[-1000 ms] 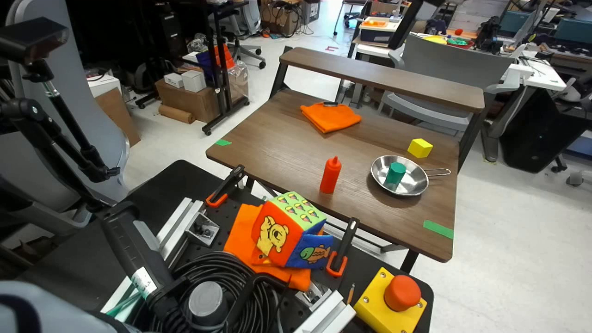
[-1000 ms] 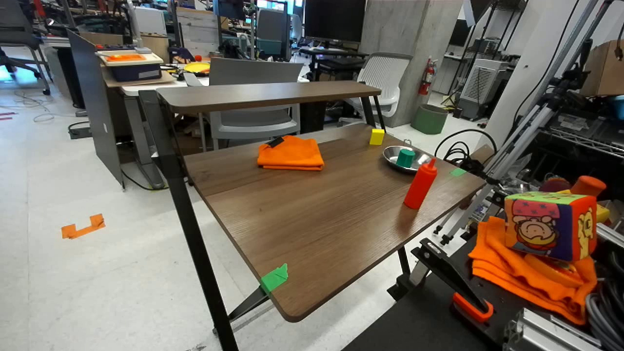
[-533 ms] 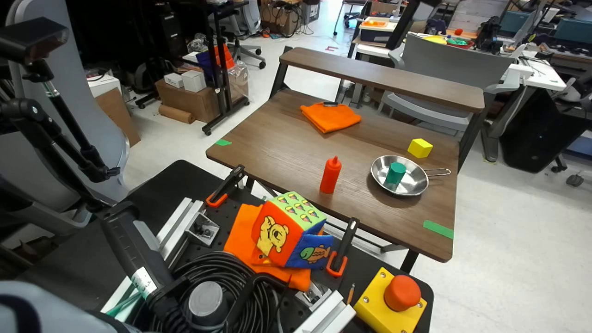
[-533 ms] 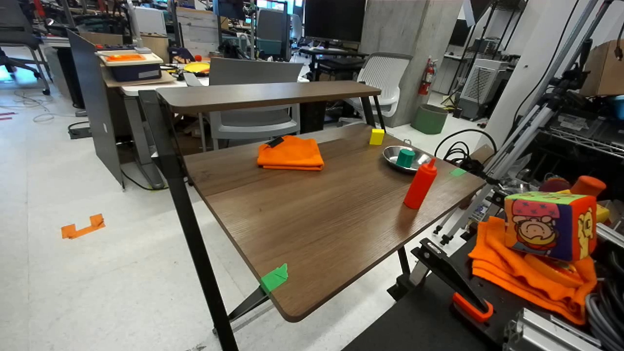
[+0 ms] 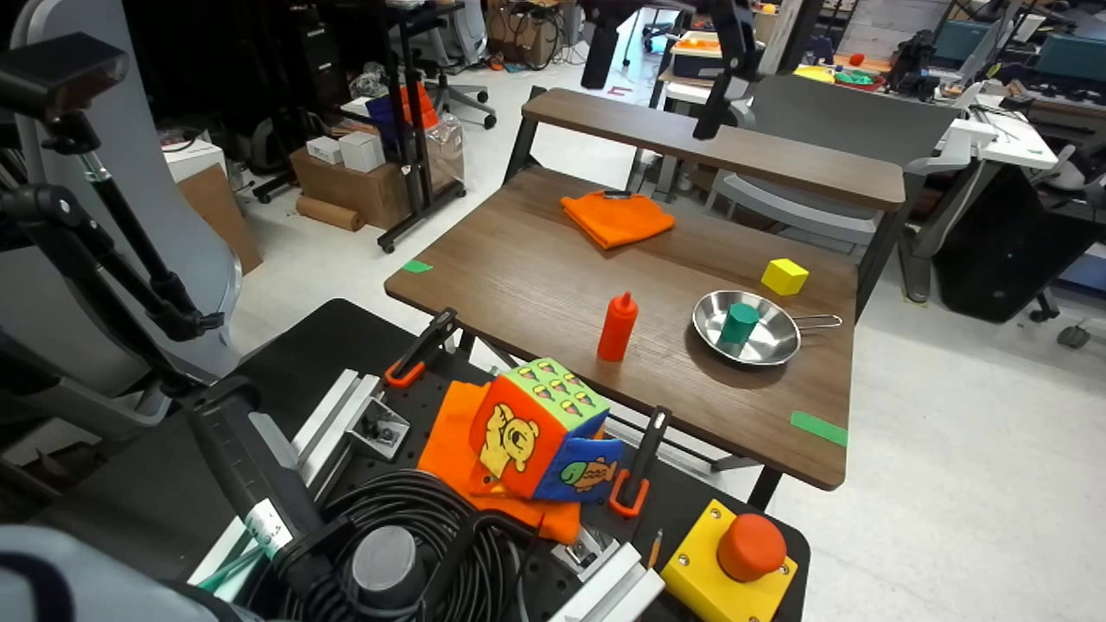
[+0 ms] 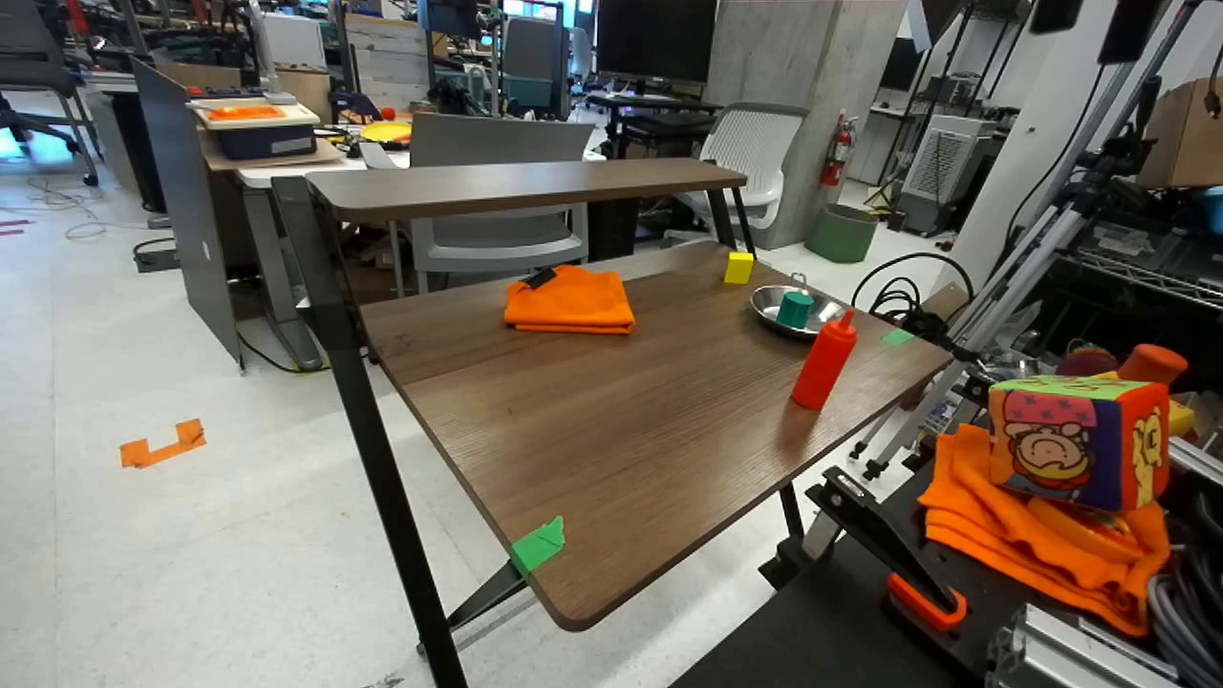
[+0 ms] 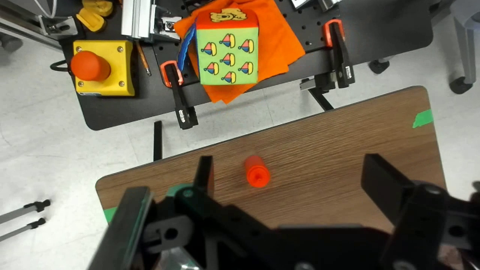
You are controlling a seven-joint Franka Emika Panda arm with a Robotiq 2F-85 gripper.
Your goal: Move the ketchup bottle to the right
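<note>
One ketchup bottle (image 5: 618, 328) is standing on the wooden surface (image 5: 518, 259), close to the long edge facing the black platform (image 5: 350, 337); the metal pan (image 5: 773, 341) is sitting apart from it, off to its right in an exterior view. High above, fingers (image 5: 712, 112) are hanging spread wide, pinching nothing; the wrist view is showing the bottle below, in the gap but sitting nearer one side.

Likely trouble: an off-centre descent could be clipping the slim bottle and tipping it, and with the edge so near it could be going over the side. Gripping only the tapered top would probably be giving a slipping hold. If "right" is meaning the pan's side, overshooting or carrying too low could be knocking the pan or the green cylinder (image 5: 740, 323) inside it; whose right is counting, can't tell.

Orientation: nozzle (image 5: 626, 299) is pointing up, long axis running vertical; the lean the bottle (image 6: 824, 363) is showing in an exterior view is probably coming from the viewing angle.
</note>
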